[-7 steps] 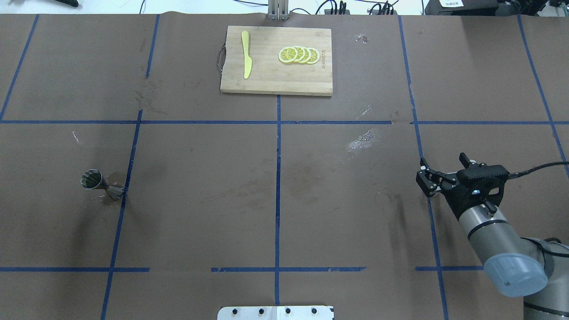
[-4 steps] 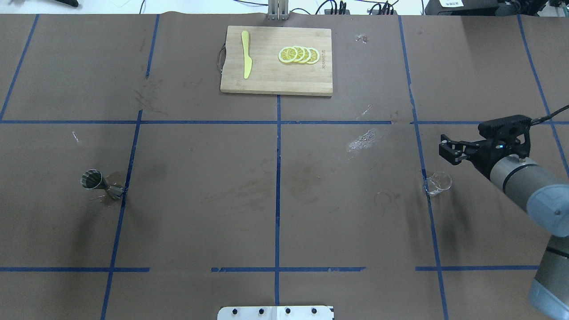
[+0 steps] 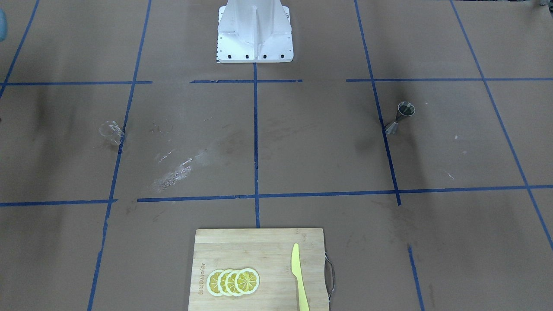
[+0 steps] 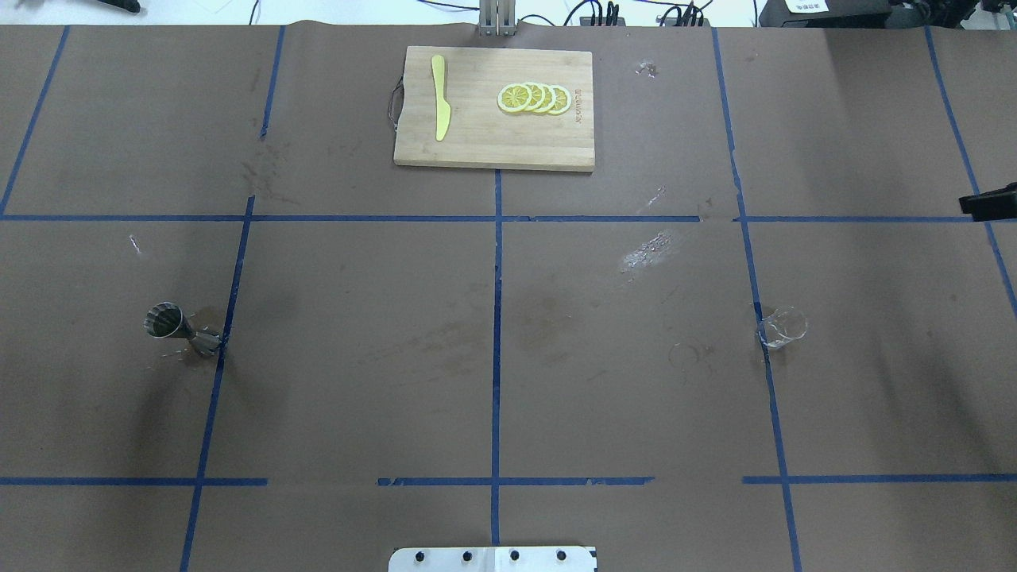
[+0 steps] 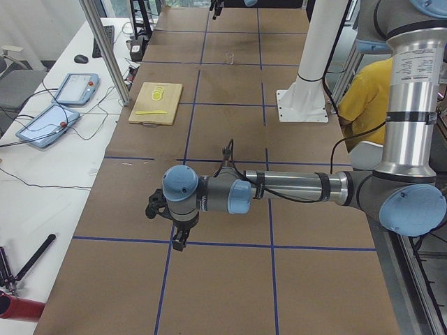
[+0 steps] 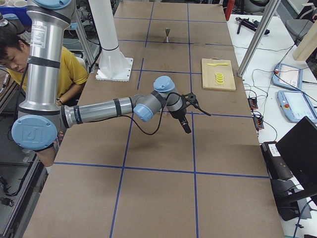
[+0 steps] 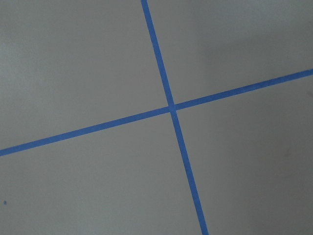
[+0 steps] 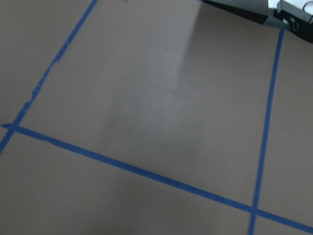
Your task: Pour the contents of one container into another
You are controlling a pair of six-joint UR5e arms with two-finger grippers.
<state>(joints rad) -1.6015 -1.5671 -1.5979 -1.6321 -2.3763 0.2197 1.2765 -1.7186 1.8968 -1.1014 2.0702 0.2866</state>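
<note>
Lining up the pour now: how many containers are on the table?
2. The glass cup stands upright on the robot's right side; the metal jigger stands upright far off on its left. None appears hidden.

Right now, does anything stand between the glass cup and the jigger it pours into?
Nothing visible does. Only blue tape lines cross the table between the glass cup and the jigger; the cutting board lies off that path.

Clear glass cup (image 4: 782,326) upright, right side, mid-depth; silver hourglass jigger (image 4: 181,329) upright, left side, well apart.
</note>
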